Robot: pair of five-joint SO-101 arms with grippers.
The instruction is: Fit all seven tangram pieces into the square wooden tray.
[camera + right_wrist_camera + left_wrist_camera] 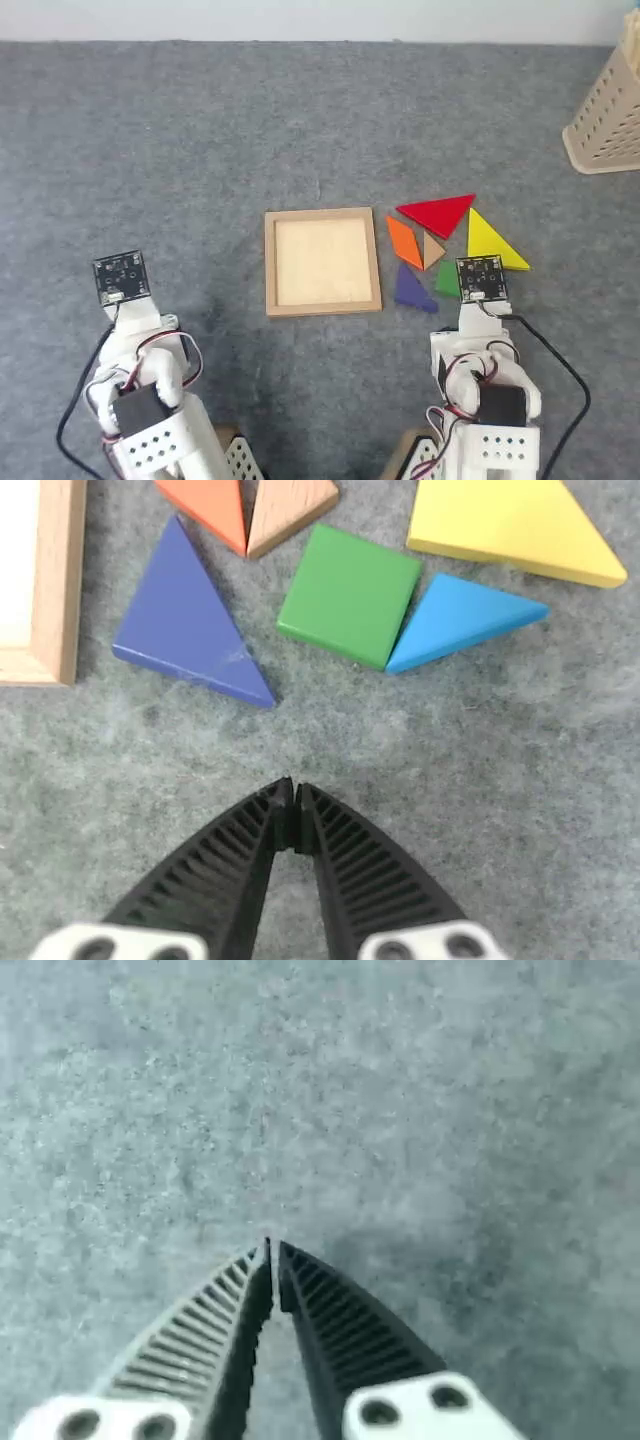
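Note:
The square wooden tray (322, 302) lies empty at the table's middle; one corner of the tray (50, 600) reaches into the right wrist view. To its right sit the tangram pieces: red triangle (436, 213), yellow triangle (489, 241), orange piece (403, 241), plain wood triangle (432, 249), purple-blue triangle (411, 289) and green square (447, 279). In the right wrist view lie the purple-blue triangle (190, 625), green square (350, 593), light blue triangle (460, 617), yellow triangle (510, 525), orange piece (208, 507) and wood triangle (288, 508). My right gripper (294, 785) is shut, empty, just short of them. My left gripper (273, 1248) is shut over bare carpet.
Grey carpet covers the table. A beige perforated basket (610, 105) stands at the far right edge. The left arm (140, 340) rests near the front left, the right arm (480, 350) at the front right, its wrist camera (482, 278) over part of the pieces.

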